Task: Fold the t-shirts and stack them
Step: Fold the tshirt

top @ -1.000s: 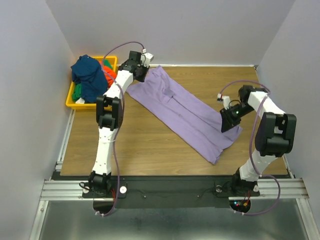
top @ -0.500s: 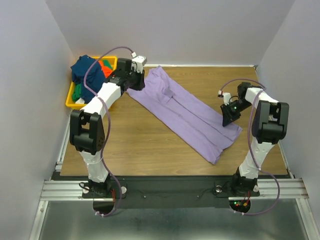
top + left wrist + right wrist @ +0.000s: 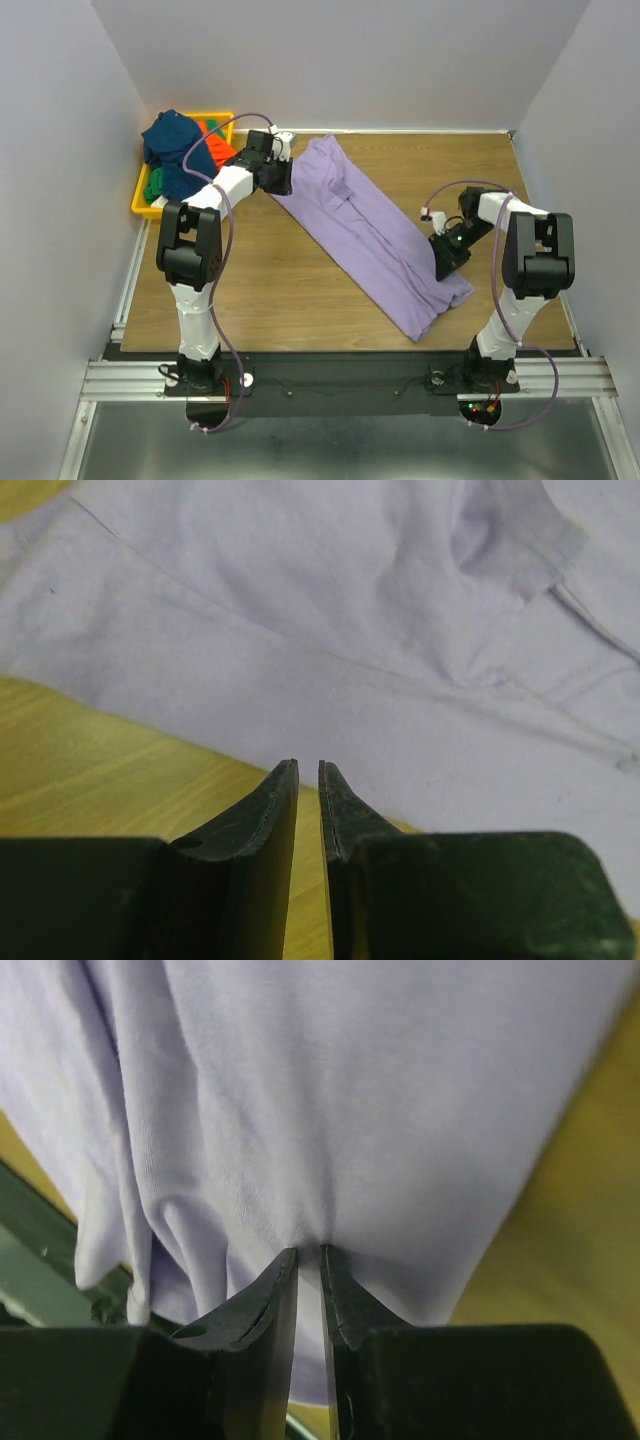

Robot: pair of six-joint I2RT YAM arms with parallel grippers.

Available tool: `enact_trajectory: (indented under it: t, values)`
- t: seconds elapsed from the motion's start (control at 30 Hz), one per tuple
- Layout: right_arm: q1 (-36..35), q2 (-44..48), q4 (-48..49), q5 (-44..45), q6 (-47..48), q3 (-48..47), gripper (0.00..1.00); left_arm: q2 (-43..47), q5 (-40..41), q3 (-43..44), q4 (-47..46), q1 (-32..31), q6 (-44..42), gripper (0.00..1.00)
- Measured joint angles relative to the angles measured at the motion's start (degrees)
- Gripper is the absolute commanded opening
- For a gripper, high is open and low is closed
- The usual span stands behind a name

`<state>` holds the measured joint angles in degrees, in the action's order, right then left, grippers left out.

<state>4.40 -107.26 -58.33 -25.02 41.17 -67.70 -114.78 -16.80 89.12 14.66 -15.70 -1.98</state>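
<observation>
A lavender t-shirt [image 3: 370,225] lies in a long diagonal band across the wooden table. My left gripper [image 3: 283,180] is at its upper left edge. In the left wrist view the jaws stand a sliver apart, and the left gripper [image 3: 308,765] hangs empty over the hem of the lavender t-shirt [image 3: 350,610]. My right gripper [image 3: 441,266] is at the lower right end. There the right gripper [image 3: 308,1250] is shut on a puckered fold of the lavender t-shirt [image 3: 350,1080]. A navy t-shirt [image 3: 175,150], an orange-red one [image 3: 215,135] and a green one [image 3: 153,187] sit heaped in the bin.
The yellow plastic bin [image 3: 140,207] stands at the table's back left corner, just left of my left arm. Grey walls close in the back and both sides. A metal rail [image 3: 340,375] runs along the near edge by the arm bases.
Both grippers have narrowed. The left one slid down and the right one sank toward the table. The lavender shirt shifted, drew narrower and now lies steeper.
</observation>
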Motion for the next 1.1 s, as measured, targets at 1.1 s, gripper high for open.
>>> enact_trajectory:
  t: [1.1]
  values:
    - [-8.74, -4.57, -7.1, -4.81, 0.26, -3.5, 0.24, -28.94, 6.05, 38.32, 6.84, 0.59, -5.9, 0.33]
